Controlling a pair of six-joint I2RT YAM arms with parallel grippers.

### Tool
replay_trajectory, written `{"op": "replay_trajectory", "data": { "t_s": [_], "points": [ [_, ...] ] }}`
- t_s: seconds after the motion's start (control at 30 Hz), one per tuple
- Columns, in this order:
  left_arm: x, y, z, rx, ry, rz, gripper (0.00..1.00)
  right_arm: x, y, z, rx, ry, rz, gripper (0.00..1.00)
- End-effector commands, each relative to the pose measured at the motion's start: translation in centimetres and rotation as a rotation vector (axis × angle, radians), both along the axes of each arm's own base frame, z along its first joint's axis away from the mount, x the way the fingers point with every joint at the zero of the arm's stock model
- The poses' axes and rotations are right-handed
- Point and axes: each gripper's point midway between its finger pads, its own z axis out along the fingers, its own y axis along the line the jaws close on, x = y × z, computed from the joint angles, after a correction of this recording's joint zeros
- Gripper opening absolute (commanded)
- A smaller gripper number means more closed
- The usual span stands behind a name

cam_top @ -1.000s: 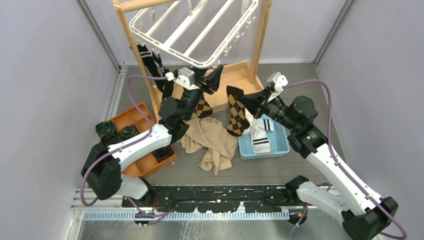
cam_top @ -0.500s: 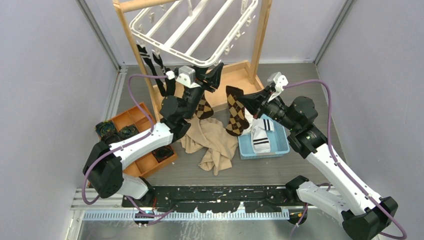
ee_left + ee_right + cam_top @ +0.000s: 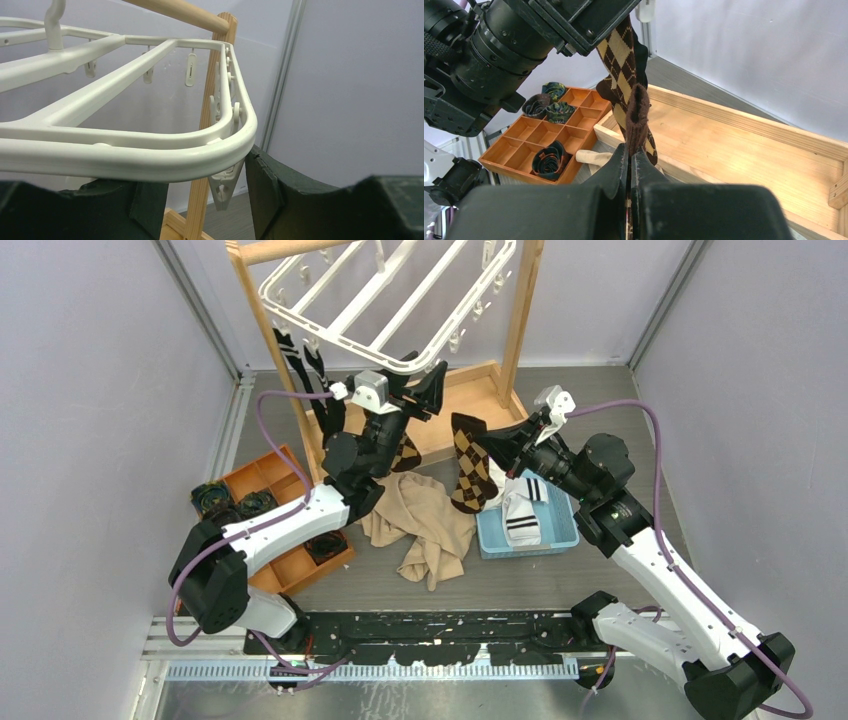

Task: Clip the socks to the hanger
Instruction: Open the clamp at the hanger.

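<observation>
Left claw released around a clip under the hanger, right claw clenched on brown argyle sock

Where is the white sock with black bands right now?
In the top view, the white sock with black bands lies in the light blue basket, right of centre, next to the beige cloth.

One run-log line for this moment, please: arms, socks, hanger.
left gripper: open, straddling a clip under the hanger rim | right gripper: shut on argyle sock, held up | step: sock not yet clipped
</observation>
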Motion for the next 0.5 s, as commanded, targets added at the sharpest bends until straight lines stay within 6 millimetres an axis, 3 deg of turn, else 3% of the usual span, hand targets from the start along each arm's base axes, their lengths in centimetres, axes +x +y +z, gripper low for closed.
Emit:
{"op": "replay_trajectory", "data": {
  "t_s": [0.0,0.2,0.47],
  "points": [
    [-1.00,1.49,3.74,-0.097,-0.082,0.025,0.57,-0.22,-0.01,1.68,0.037,-0.048,0.009,0.01],
    [-1.13,1.46,3.89,-0.107,-0.094,0.021,0.61,-0.18,-0.02,1.73,0.039,-0.049,0.009,0.01],
    [-1.23,1.61,4.51,-0.142,-0.116,0.018,0.58,-0.27,0.03,1.52,0.037,-0.042,0.015,0.01]
  ]
}}
